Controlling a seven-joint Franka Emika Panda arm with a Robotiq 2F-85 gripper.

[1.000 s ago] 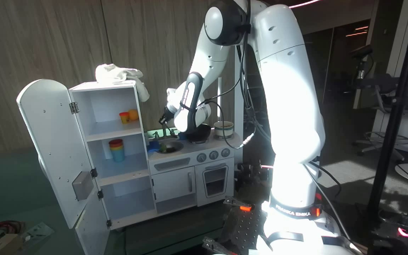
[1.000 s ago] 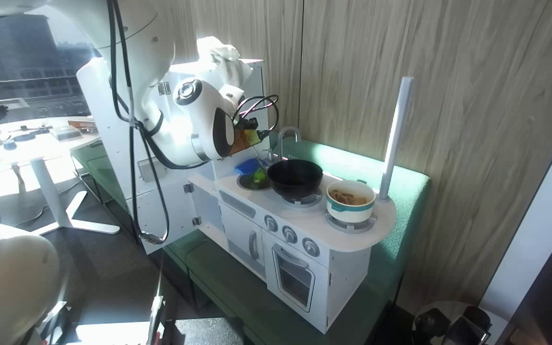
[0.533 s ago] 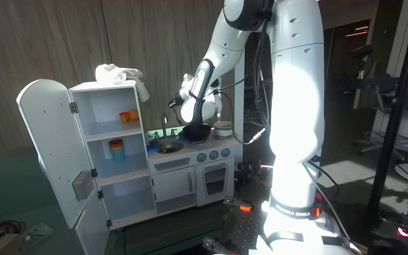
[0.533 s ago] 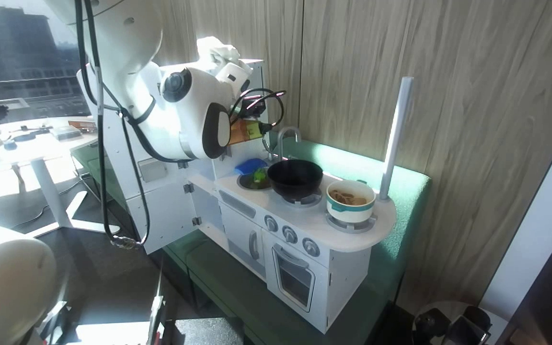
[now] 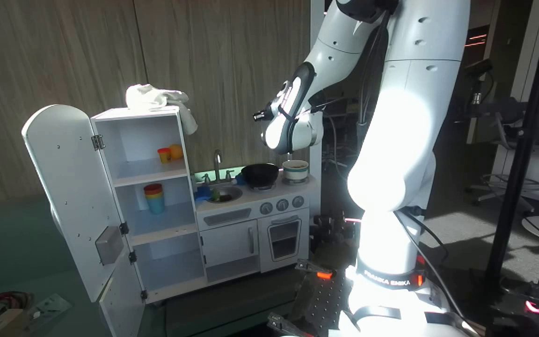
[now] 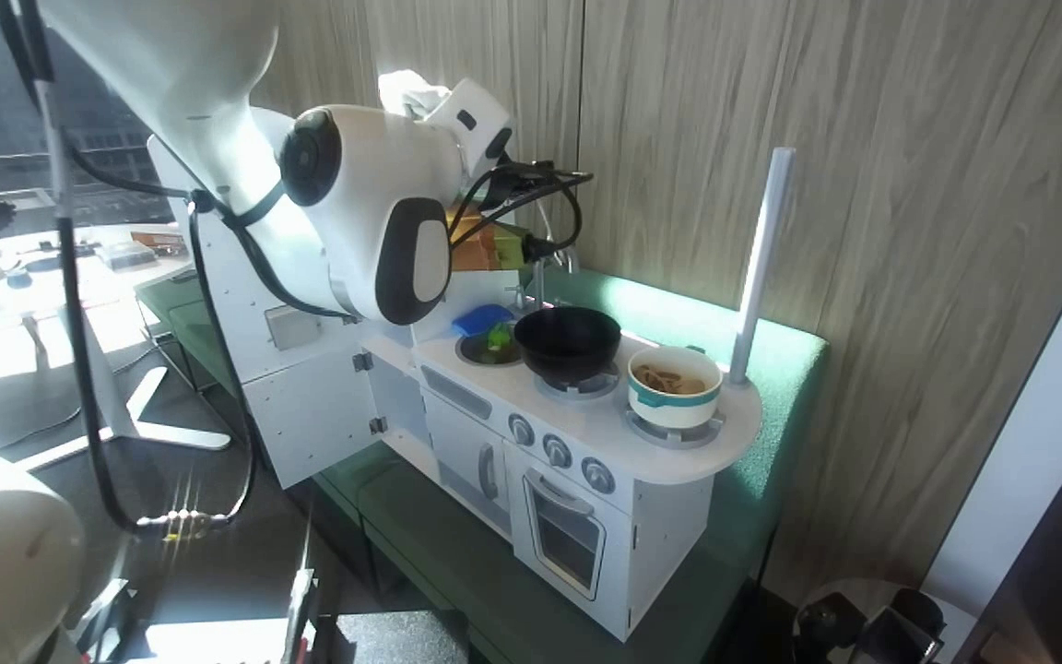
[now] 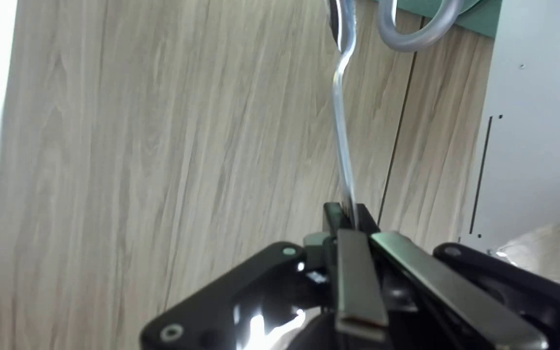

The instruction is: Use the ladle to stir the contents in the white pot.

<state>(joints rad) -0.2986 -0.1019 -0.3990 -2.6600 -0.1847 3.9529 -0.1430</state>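
The white pot [image 6: 674,413] with a teal band stands on the right burner of the toy stove and holds brown pieces. It also shows in an exterior view [image 5: 295,175]. My gripper [image 7: 349,214] is shut on the thin metal handle of the ladle [image 7: 340,116]. The ladle reaches away from the fingertips, and its head is partly cut off at the top of the wrist view. In an exterior view, my gripper [image 5: 257,116] is high above the black pan, left of and above the pot. In an exterior view the fingertips are hidden behind the wrist and cables.
A black pan [image 6: 568,343] stands on the burner beside the pot. The faucet [image 6: 540,277] rises behind the sink [image 5: 225,193], where blue and green items lie. A tall white post [image 6: 761,267] stands behind the pot. The cabinet door [image 5: 66,187] hangs open.
The arm has lifted and moved from above the sink toward the stove, up and to the right in both exterior views. The ladle has risen with the gripper. The pot has not moved.
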